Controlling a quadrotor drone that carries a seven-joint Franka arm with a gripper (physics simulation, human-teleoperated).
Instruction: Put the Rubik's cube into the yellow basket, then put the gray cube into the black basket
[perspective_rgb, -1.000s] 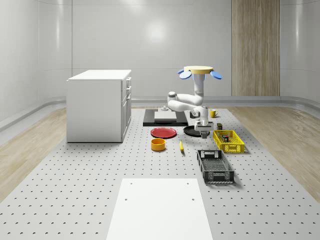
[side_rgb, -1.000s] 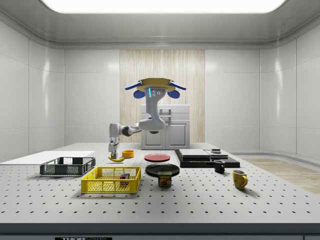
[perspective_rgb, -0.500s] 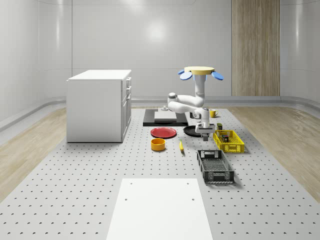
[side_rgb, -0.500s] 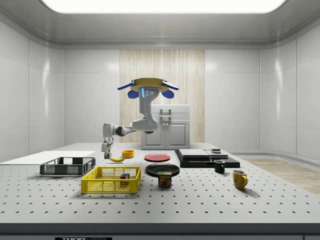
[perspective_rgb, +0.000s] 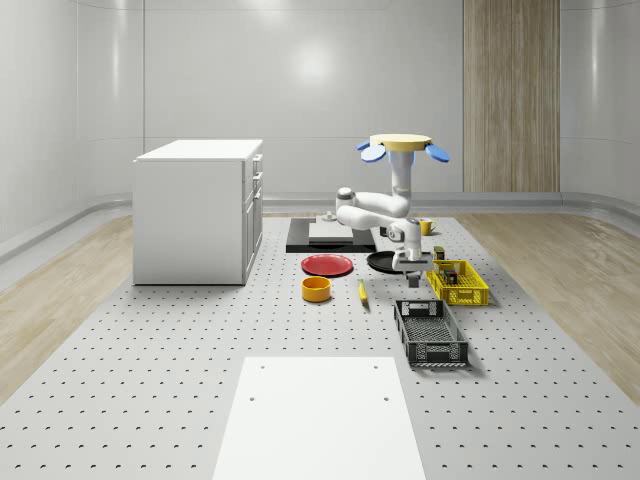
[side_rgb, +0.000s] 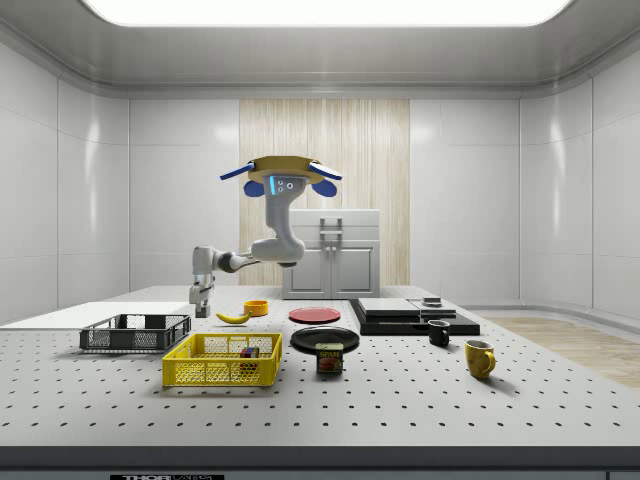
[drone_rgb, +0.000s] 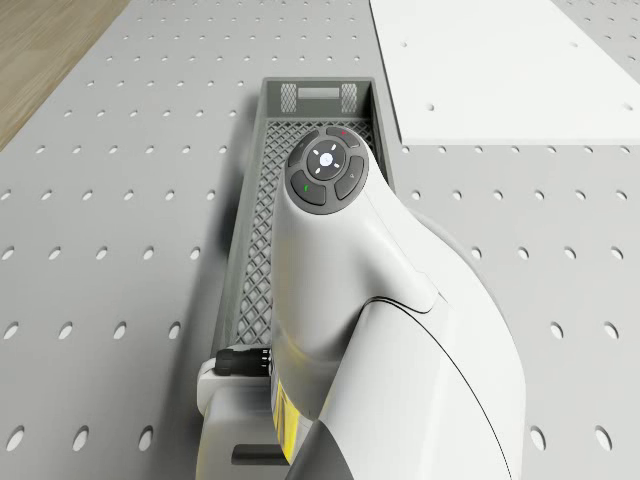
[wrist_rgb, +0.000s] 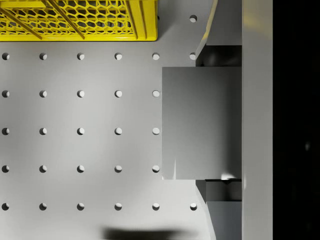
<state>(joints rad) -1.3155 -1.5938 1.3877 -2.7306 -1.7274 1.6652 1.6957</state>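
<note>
The drone (perspective_rgb: 403, 148) (side_rgb: 280, 172) hovers above the far part of the table, with its arm (drone_rgb: 380, 300) reaching down and forward. My gripper (perspective_rgb: 410, 268) (side_rgb: 201, 310) (wrist_rgb: 218, 122) is shut on the gray cube (wrist_rgb: 201, 122), which sits between the two fingers (wrist_rgb: 220, 55). It hangs above the table between the yellow basket (perspective_rgb: 457, 283) (side_rgb: 222, 361) (wrist_rgb: 80, 20) and the far end of the black basket (perspective_rgb: 430, 332) (side_rgb: 135, 333) (drone_rgb: 260, 230). The Rubik's cube (side_rgb: 248, 352) lies inside the yellow basket.
A banana (perspective_rgb: 362, 291) (side_rgb: 234, 317), a yellow bowl (perspective_rgb: 316, 289), a red plate (perspective_rgb: 327, 265) and a black plate (side_rgb: 324, 339) lie nearby. A can (side_rgb: 329, 358) and mugs (side_rgb: 479, 358) stand further along. There is a white cabinet (perspective_rgb: 198, 210) and a white mat (perspective_rgb: 320, 415) (drone_rgb: 480, 60).
Drone and arm have shifted toward the side view's left, carrying the gray cube from beside the yellow basket toward the black basket's end. The gripper stays shut on the cube.
</note>
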